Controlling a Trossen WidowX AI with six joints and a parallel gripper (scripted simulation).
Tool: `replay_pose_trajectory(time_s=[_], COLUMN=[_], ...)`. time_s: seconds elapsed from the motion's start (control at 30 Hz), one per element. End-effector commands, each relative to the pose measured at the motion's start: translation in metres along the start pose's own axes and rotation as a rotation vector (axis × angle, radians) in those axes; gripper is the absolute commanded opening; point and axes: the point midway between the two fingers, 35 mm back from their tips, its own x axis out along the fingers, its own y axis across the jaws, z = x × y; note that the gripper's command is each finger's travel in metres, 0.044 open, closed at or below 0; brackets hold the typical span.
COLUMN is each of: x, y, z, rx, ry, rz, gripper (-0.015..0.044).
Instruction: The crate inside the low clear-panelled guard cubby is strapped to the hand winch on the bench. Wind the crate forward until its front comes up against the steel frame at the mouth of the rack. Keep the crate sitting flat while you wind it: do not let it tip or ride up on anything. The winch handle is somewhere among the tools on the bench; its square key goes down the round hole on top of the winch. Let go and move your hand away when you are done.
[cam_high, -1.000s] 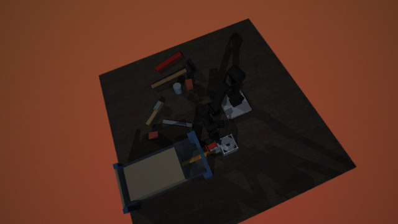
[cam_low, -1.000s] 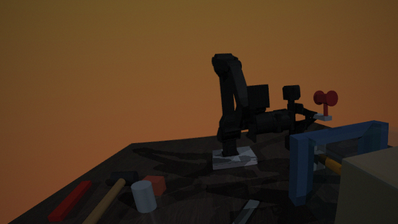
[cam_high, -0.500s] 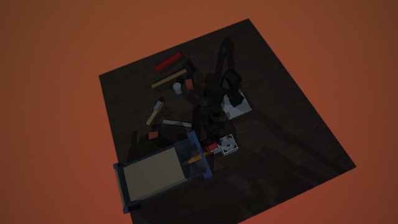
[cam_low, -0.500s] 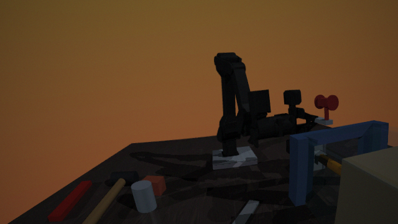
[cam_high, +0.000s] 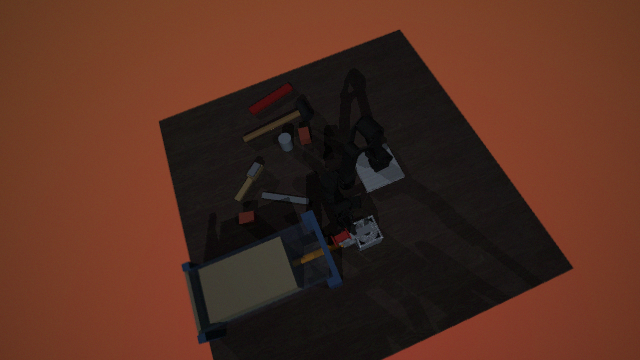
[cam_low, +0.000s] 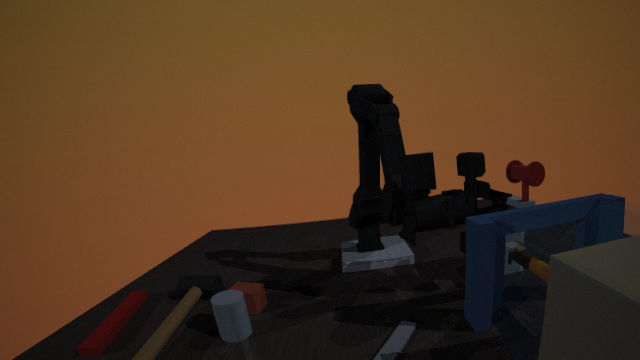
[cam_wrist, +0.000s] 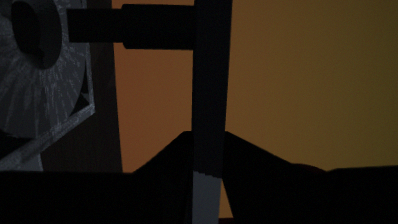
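My gripper (cam_high: 350, 227) (cam_low: 508, 196) (cam_wrist: 204, 140) is shut on the grey bar of the winch handle (cam_low: 521, 202) (cam_wrist: 207, 197); its red knob (cam_high: 342, 236) (cam_low: 525, 172) points up. The dark key sticks down from the bar, its tip close to the round hole in the winch (cam_high: 375, 235) (cam_low: 514, 266) (cam_wrist: 60, 95). Whether it is in line with the hole is unclear. The beige crate (cam_high: 245, 280) (cam_low: 590, 300) lies flat in the cubby, its front back from the blue steel frame (cam_high: 321, 245) (cam_low: 482, 275). An orange strap (cam_high: 312, 256) (cam_low: 538, 267) runs from crate to winch.
A grey flat bar (cam_high: 285, 198) (cam_low: 397, 342), a wooden-handled tool (cam_high: 244, 189) and a red block (cam_high: 246, 217) lie near the cubby. Farther off are a grey cylinder (cam_high: 285, 142) (cam_low: 231, 317), another red block (cam_high: 304, 135), a mallet (cam_high: 272, 126) and a red bar (cam_high: 270, 99) (cam_low: 112, 322).
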Motion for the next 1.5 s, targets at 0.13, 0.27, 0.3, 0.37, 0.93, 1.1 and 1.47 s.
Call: replay_pose_trajectory(time_s=[0.13, 0.27, 0.3, 0.37, 0.93, 1.1, 1.47], x=[-0.0001, -0.0023, -0.0029, -0.0042, -0.0095, -0.0093, -0.0077], y=[-0.0001, 0.0004, 0.0006, 0.0009, 0.0049, 0.0054, 0.0084], z=[-0.0004, -0.0001, -0.0001, 0.0, 0.0009, 0.001, 0.0007], rx=[-0.002, -0.003, -0.003, -0.003, -0.003, -0.003, -0.003], ry=[0.003, 0.002, 0.002, 0.002, 0.005, 0.006, 0.004], rz=[-0.002, -0.002, -0.002, -0.002, -0.003, -0.003, -0.003], gripper=[0.0, 0.0, 0.0, 0.0, 0.0, 0.0, 0.0])
